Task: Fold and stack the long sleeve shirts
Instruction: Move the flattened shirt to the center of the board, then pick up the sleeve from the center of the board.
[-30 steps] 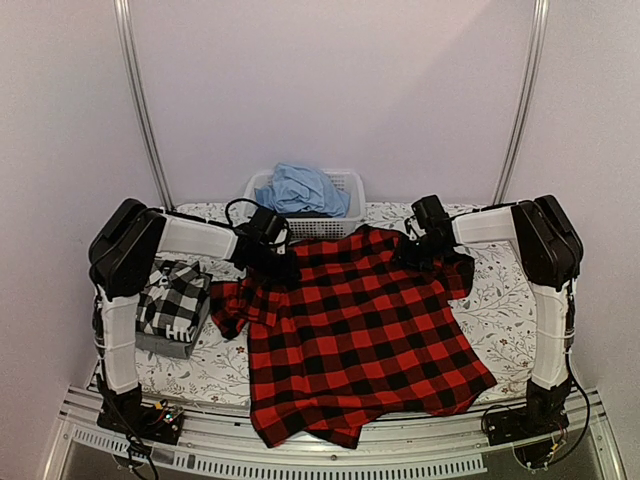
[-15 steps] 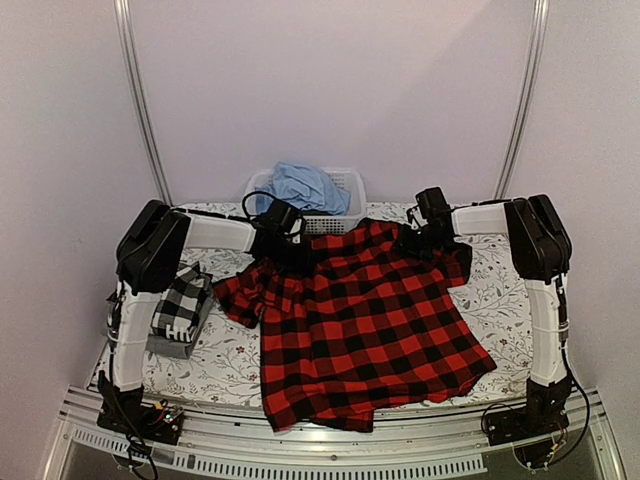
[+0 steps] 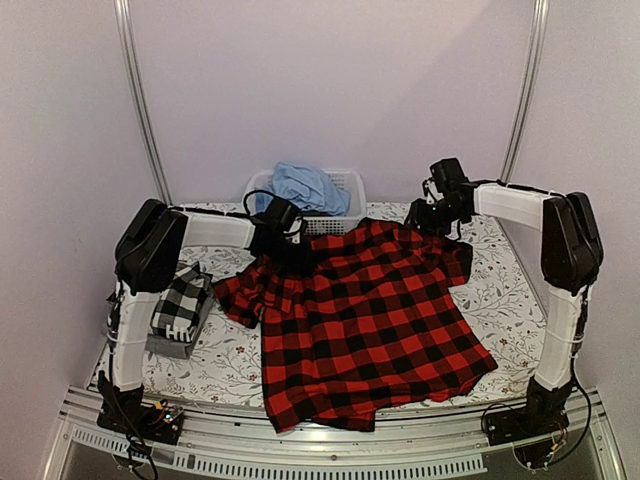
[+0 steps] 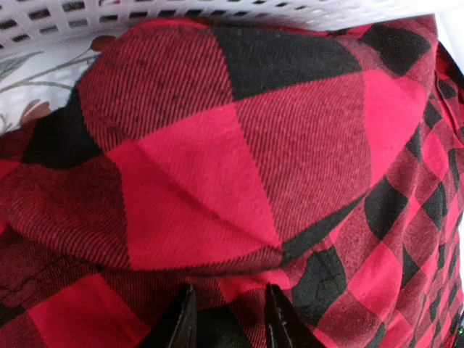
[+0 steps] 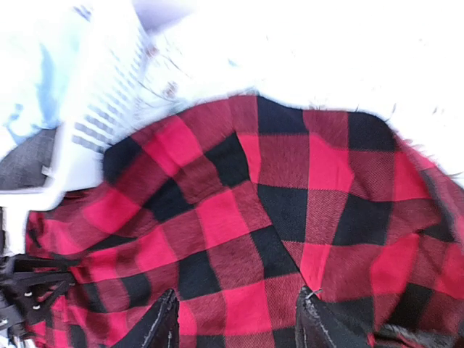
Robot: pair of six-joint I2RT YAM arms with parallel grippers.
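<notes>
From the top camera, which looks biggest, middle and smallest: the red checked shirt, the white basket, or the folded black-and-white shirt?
1. red checked shirt, by far the biggest
2. white basket, partly hidden
3. folded black-and-white shirt, the smallest

Floral worktop (image 3: 500,290): red flannel (image 3: 370,320) spread over the middle down to the near edge, folded check shirt (image 3: 180,305) stack on the left, white basket (image 3: 335,226) at the back.

One shirt (image 3: 365,320) spread across the middle of the table (image 3: 500,290), near hem over the near edge, basket (image 3: 347,184) just behind it at the far edge, cloth (image 3: 303,187) in the basket, folded shirts (image 3: 178,308) stacked at the left, touching its sleeve
</notes>
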